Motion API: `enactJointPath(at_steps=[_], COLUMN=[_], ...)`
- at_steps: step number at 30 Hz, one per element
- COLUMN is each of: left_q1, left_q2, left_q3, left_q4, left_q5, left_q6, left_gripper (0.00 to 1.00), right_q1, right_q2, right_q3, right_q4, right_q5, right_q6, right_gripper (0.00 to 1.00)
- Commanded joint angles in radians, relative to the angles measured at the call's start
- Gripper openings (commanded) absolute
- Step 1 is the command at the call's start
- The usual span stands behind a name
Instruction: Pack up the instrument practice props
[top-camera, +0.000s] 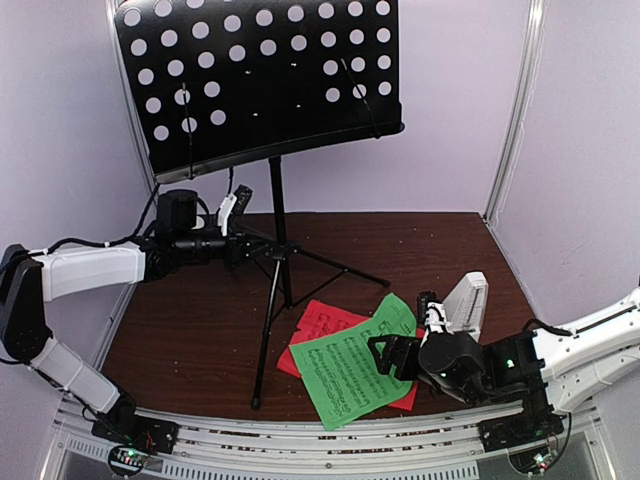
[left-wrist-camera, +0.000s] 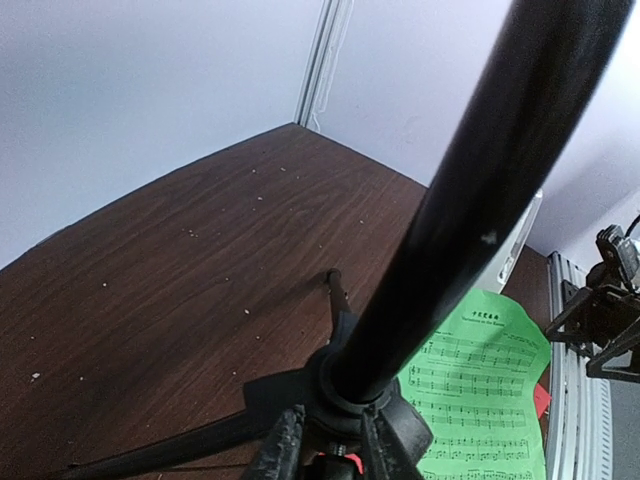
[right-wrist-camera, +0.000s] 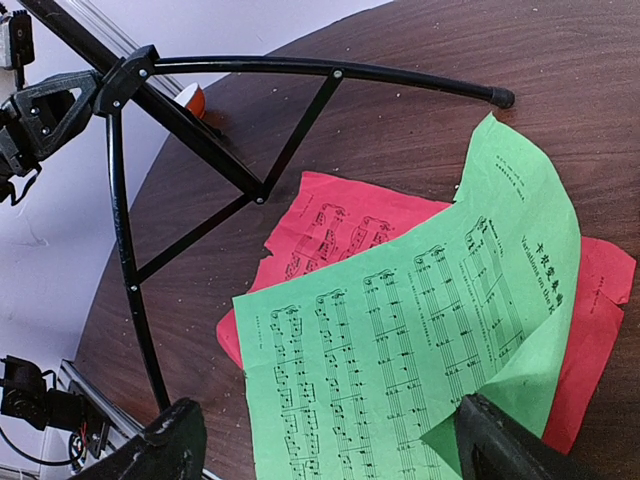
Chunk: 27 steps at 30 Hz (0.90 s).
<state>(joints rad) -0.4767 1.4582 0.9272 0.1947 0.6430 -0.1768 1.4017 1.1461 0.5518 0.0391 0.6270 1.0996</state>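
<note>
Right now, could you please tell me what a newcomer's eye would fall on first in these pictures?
The tall black tripod music stand with its hole-perforated desk dominates, rising left of centre. Near the front, a green sheet-music page lies over red pages on the dark wooden table, with a white pyramid metronome just right of them.

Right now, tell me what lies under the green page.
Under the green page lies red sheet music, showing on both sides. Its middle is covered: one page or several, unclear.
</note>
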Motion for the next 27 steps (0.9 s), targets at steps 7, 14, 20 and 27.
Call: enactJointPath(at_steps=[7, 14, 20, 27], left_q1=[0.007, 0.030, 0.031, 0.032], left_q2=[0.006, 0.020, 0.018, -0.095], left_q3=[-0.014, -0.031, -0.023, -0.005], left_q4=[-0.032, -0.112, -0.084, -0.052], left_q5=[-0.011, -0.022, 0.017, -0.045], left_q6=[-0.192, -0.404, -0.456, -0.135], left_gripper=[0.17, 0.19, 0.26, 0.59], right_q1=[-0.003, -0.003, -0.004, -0.004], right_q2=[-0.001, -0.005, -0.028, -0.068], right_q3=[0.020, 0.018, 0.007, -0.034], right_q4=[-0.016, 0.005, 0.004, 0.014], right_q5=[0.008, 0.013, 0.013, 0.013], right_q6=[-0.010, -0.024, -0.027, -0.008], right_gripper=[0.88, 0.88, 0.88, 0.88])
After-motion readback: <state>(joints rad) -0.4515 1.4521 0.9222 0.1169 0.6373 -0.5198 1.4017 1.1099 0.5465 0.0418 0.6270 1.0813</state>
